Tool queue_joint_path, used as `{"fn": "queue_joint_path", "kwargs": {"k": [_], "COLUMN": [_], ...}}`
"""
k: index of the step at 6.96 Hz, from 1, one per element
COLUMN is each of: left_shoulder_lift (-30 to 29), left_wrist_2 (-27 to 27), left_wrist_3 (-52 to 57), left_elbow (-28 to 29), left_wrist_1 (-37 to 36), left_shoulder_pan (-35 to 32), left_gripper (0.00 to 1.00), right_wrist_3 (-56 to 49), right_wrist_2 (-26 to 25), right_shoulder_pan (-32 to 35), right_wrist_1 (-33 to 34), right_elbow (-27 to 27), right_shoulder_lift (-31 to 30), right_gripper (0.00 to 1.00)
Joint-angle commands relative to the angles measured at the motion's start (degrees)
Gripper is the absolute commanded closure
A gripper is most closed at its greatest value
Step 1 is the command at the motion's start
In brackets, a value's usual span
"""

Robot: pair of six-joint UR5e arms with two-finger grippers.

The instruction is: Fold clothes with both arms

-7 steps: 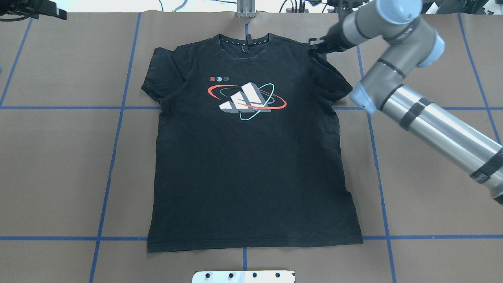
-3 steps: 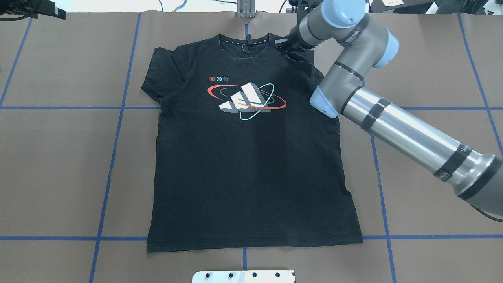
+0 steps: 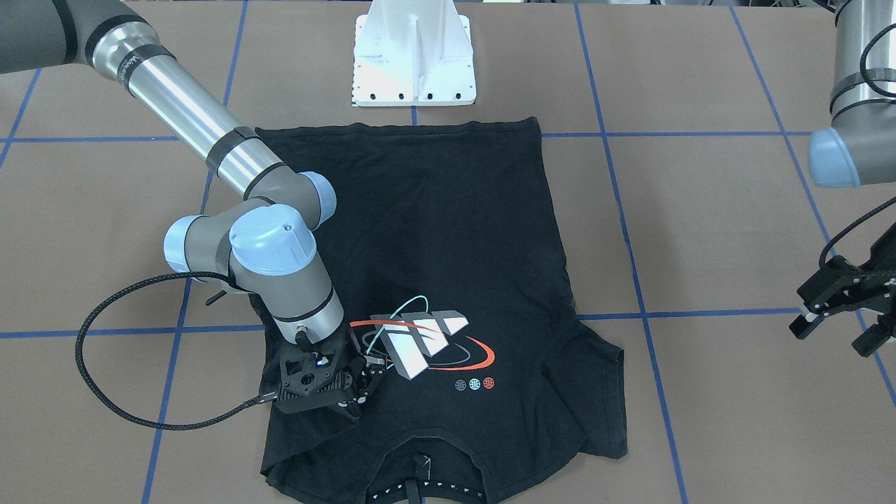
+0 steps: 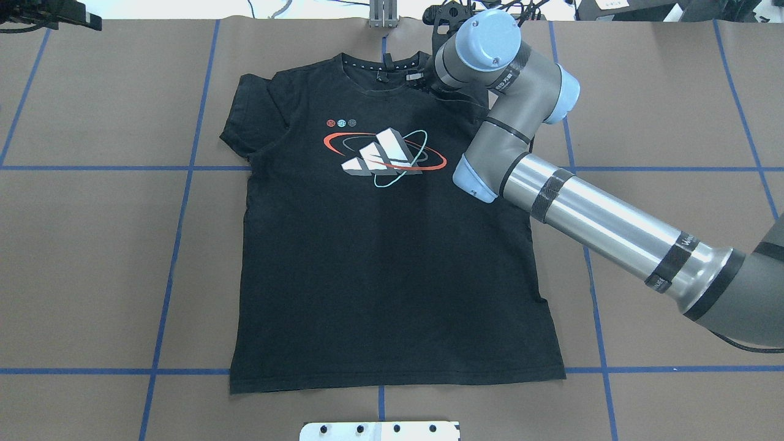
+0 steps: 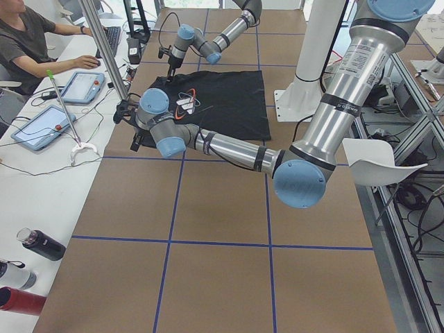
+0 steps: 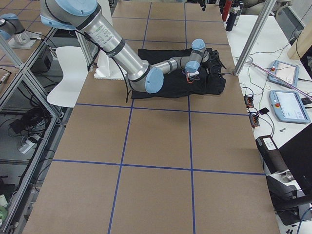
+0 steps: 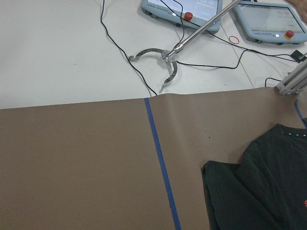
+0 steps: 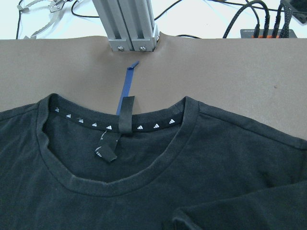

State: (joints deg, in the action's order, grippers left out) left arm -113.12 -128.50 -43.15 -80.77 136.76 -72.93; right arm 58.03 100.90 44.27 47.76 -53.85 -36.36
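Observation:
The black T-shirt [image 4: 380, 275] lies flat, logo [image 4: 383, 156] up, collar at the far edge. It also shows in the front view [image 3: 455, 224]. My right gripper [image 4: 422, 78] is low over the shirt just right of the collar, also seen in the front view [image 3: 353, 399]. It looks shut on the shirt's right sleeve, which is pulled inward over the chest. A fold of that fabric [image 8: 201, 215] shows at the bottom of the right wrist view. My left gripper [image 4: 61, 15] is off the shirt at the far left corner, open and empty [image 3: 833, 334].
A white base plate [image 4: 380, 430] sits at the near edge and an aluminium post [image 4: 383, 12] behind the collar. Blue tape lines cross the brown table. A side table holds tablets [image 7: 182, 7] and a grabber tool [image 7: 163, 62]; an operator [image 5: 28, 41] sits there.
My right arm has swung left from the shirt's right shoulder toward the collar, drawing the right sleeve inward over the shirt. The left arm has not moved.

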Motion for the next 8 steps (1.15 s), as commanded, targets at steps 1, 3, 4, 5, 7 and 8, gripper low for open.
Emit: {"fn": "queue_joint_path", "kwargs": {"k": [1,3,4,5,7,8], "left_shoulder_lift": [0.00,0.00,-0.08,-0.08,-0.17,-0.17], "left_wrist_2": [0.00,0.00,0.00,0.00,0.00,0.00], "left_wrist_3": [0.09,0.00,0.00,-0.09,-0.18,-0.18], "left_elbow": [0.00,0.00,0.00,-0.09,-0.26,-0.26], "left_wrist_1": [0.00,0.00,0.00,0.00,0.00,0.00], "left_shoulder_pan": [-0.02,-0.02,-0.02,-0.02,0.07,0.07], "left_gripper": [0.00,0.00,0.00,0.00,0.00,0.00], "right_wrist_3": [0.85,0.77,0.51,0.42,0.77,0.51], "right_wrist_2": [0.61,10.22,16.72,19.83,19.86,19.77], "right_shoulder_pan": [0.19,5.44,9.04,10.47,10.48,10.13], "right_wrist_1": [0.05,0.14,0.05,-0.56,-10.34,-11.62], "right_elbow": [-0.72,-3.00,-4.14,-5.55,-6.00,-6.00], "right_shoulder_lift": [-0.11,-0.90,-2.64,-5.53,-11.85,-13.02], "right_gripper": [0.00,0.00,0.00,0.00,0.01,0.01]}}
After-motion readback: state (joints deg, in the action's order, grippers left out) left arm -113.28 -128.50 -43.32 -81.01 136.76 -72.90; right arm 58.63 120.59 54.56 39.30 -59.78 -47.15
